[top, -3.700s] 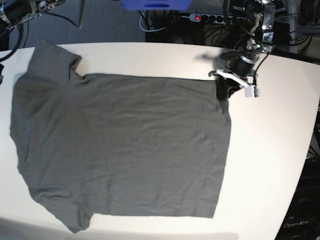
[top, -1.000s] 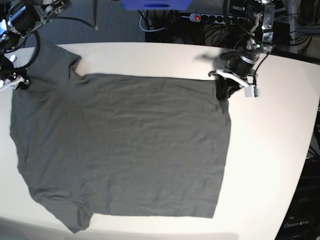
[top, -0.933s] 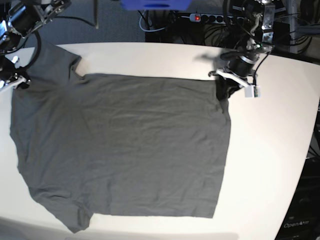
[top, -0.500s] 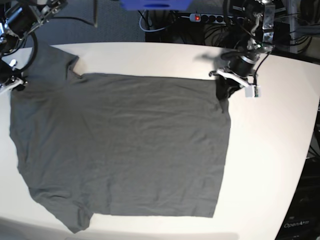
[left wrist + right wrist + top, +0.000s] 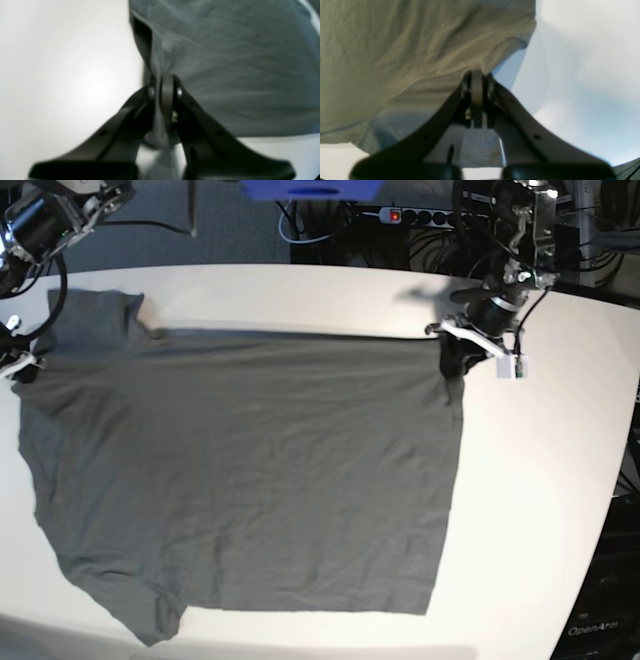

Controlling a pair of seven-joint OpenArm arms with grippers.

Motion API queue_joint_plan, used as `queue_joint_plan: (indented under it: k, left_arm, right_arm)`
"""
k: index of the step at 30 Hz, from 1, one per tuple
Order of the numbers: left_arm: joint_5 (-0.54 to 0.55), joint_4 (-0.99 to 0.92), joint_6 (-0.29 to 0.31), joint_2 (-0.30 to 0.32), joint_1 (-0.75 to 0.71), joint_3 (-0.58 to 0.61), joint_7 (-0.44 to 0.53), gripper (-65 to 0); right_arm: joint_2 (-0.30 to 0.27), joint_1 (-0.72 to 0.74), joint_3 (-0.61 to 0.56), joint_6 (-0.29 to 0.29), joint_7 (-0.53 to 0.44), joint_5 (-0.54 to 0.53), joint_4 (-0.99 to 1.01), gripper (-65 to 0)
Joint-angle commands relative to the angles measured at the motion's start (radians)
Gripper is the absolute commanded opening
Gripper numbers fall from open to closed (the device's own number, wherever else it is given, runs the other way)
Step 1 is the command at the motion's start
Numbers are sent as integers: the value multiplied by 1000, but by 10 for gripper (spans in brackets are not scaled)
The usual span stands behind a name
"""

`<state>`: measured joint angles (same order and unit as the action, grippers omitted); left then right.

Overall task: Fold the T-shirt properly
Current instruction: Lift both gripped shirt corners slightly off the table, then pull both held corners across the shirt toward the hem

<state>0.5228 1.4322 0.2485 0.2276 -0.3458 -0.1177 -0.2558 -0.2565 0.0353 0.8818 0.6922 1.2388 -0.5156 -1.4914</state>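
Left gripper (image 5: 163, 86): jaws closed, a pinch of the T-shirt (image 5: 237, 62) clamped between the fingertips; a fold of grey cloth is seen running down between the black fingers (image 5: 200, 120). In the base view this gripper (image 5: 462, 358) is found at the shirt's far hem corner, on that view's right, with the corner bunched and darkened under it.

Right gripper (image 5: 477, 85): jaws closed, the shirt's edge gripped at the tips; the cloth is drawn up into a taut ridge toward the fingers (image 5: 440, 125). In the base view this gripper (image 5: 20, 360) is placed at the far left edge, at the shoulder end of the shirt, only partly in frame.

T-shirt (image 5: 250, 470): dark grey, short-sleeved, laid flat on the table (image 5: 540, 480), collar end toward the base view's left, hem toward its right. One sleeve is seen at the far left corner, the other at the near left corner. The far edge is stretched nearly straight between the two grippers. Fine wrinkles are spread over the body.

Table: white, with bare surface right of the hem.

Power strip (image 5: 405, 217): set behind the table, red switch lit; cables lie around it
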Motion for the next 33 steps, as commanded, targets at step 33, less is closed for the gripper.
queue_joint_plan:
  k: [33]
  left_arm:
    - [-36, 255, -53, -112, 146, -20, -195, -625]
  right_arm:
    - [-7, 165, -102, 6, -20, -10, -47, -641]
